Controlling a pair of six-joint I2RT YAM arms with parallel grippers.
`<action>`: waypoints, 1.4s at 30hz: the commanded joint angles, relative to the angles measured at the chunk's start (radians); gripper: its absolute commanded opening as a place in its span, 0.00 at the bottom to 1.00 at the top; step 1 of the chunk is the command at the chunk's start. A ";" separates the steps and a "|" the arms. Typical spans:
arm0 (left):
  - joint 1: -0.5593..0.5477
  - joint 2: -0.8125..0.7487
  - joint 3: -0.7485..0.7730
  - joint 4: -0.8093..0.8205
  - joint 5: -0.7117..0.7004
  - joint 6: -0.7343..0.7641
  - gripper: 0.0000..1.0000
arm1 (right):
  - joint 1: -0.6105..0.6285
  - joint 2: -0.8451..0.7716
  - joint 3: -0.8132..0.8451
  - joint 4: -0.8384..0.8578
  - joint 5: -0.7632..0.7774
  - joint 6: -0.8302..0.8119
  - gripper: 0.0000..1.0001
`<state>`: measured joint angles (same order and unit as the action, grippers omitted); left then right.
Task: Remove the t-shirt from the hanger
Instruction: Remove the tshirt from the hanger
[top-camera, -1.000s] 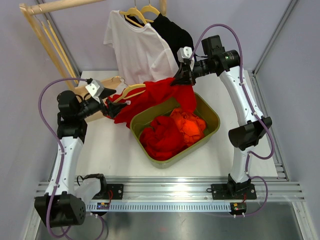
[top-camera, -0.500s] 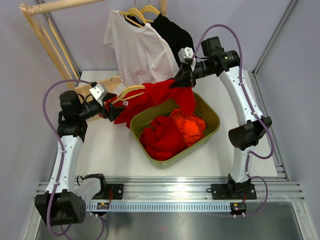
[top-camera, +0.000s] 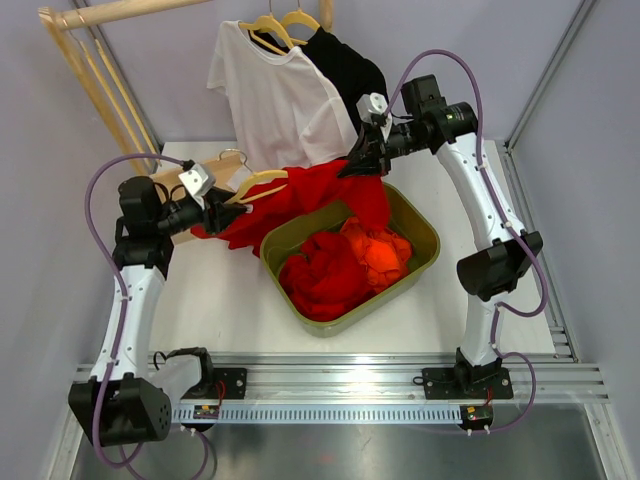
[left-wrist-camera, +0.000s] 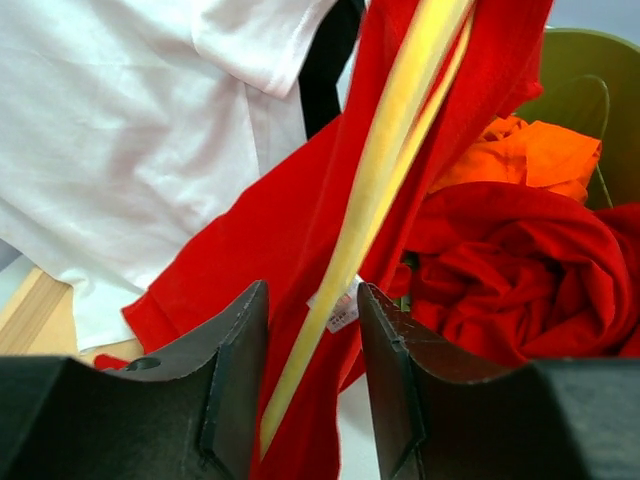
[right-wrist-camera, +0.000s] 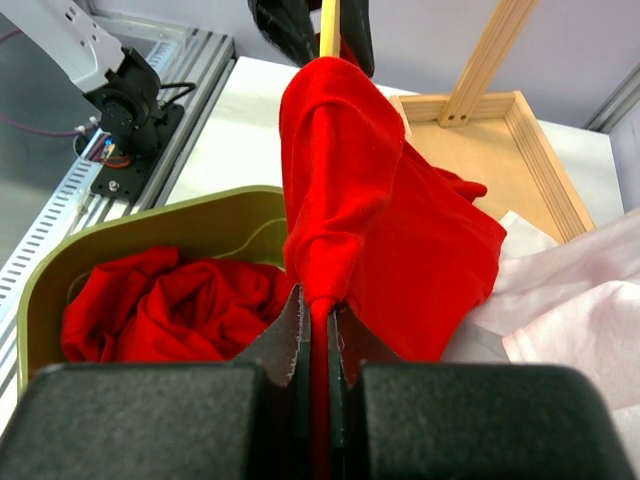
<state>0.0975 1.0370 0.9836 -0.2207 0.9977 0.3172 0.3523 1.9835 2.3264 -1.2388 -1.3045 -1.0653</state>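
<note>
The left gripper (top-camera: 222, 205) is out over the left side of the white table (top-camera: 230, 310). Its jaws are part open and straddle the pale wooden hanger (top-camera: 262, 183), which passes between the fingers (left-wrist-camera: 240, 360) with a gap showing on each side, so it's not clamped.

Over on the right, the right gripper (top-camera: 355, 165) is up high with its jaws pinched tight on a fold of the red t-shirt (top-camera: 310, 195). The shirt hangs stretched between the two arms. It is draped on the hanger, and its lower edge trails over the far rim of the olive-green bin (top-camera: 425, 235).

The bin sits mid-table, angled, holding a heap of red clothes (top-camera: 325, 275) and an orange garment (top-camera: 380, 250).

At the far end, a white t-shirt (top-camera: 275, 100) and a black t-shirt (top-camera: 350, 65) hang side by side on hangers of their own. The wooden rack (top-camera: 90, 60) rises at the far left, and its wooden tray-like base (right-wrist-camera: 480, 150) lies flat on the table.

Plain lavender-grey walls (top-camera: 450, 30) close in the far end and both sides. A slotted aluminium rail (top-camera: 330, 375) runs along the near edge, carrying both arm bases.
</note>
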 joint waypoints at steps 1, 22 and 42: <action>0.005 -0.035 -0.043 0.063 0.045 -0.017 0.45 | 0.005 -0.022 -0.001 0.123 -0.150 0.120 0.00; 0.005 -0.167 -0.097 0.050 -0.105 -0.061 0.00 | 0.031 -0.006 -0.061 0.381 0.030 0.364 0.32; 0.005 -0.285 -0.134 -0.046 -0.320 -0.049 0.00 | 0.252 0.087 0.324 0.122 0.288 -0.018 0.98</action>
<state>0.1009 0.7723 0.8532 -0.3222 0.6933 0.2802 0.4820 2.0483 2.6087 -1.0019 -1.1122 -0.9157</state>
